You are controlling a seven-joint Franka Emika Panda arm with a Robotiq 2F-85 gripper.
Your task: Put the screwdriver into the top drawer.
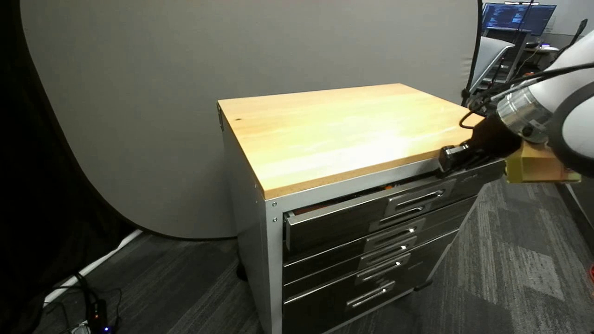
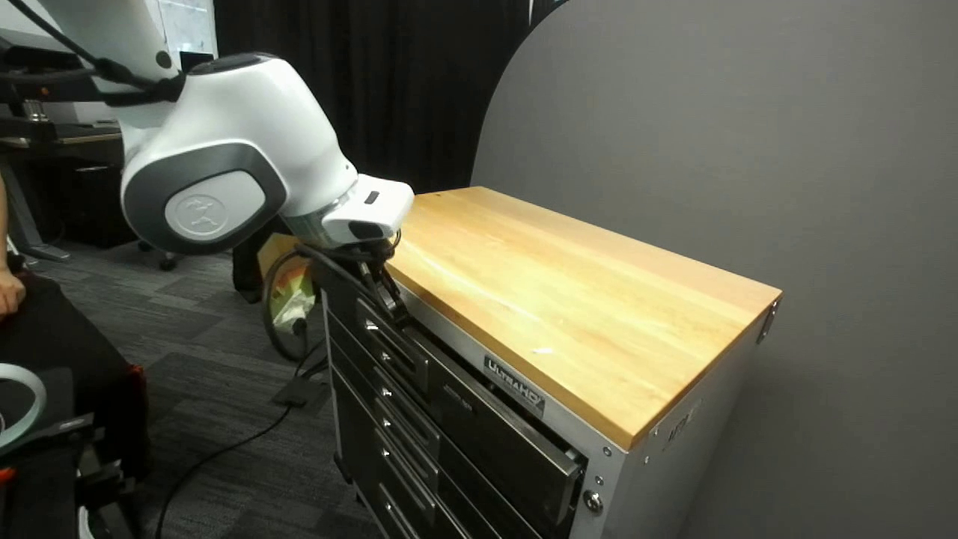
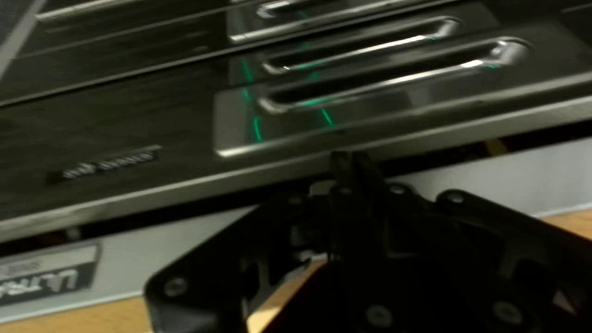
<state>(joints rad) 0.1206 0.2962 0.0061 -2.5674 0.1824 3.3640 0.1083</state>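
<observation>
The fingers (image 3: 342, 173) were pressed together, with no object showing between them, their tips at the lip (image 3: 180, 188) of the drawer (image 1: 334, 222); whether they touched it could not be told. The step looked like working the drawer by that lip, though opening or closing was unclear. To open it further, the tips would have needed to reach behind the lip, then draw straight out and level, clear of the edge of the surface (image 1: 325, 120). To close it, they would have had to leave the gap first and push on the front near the handle (image 3: 393, 84), so that it ran square rather than jamming.

The drawer sat uppermost, slightly ajar along its width: a wide, shallow, dark metallic front with a paler upper edge. An orange object (image 1: 389, 188) showed inside. The screwdriver appeared in no view; it might have lain within, out of sight.
</observation>
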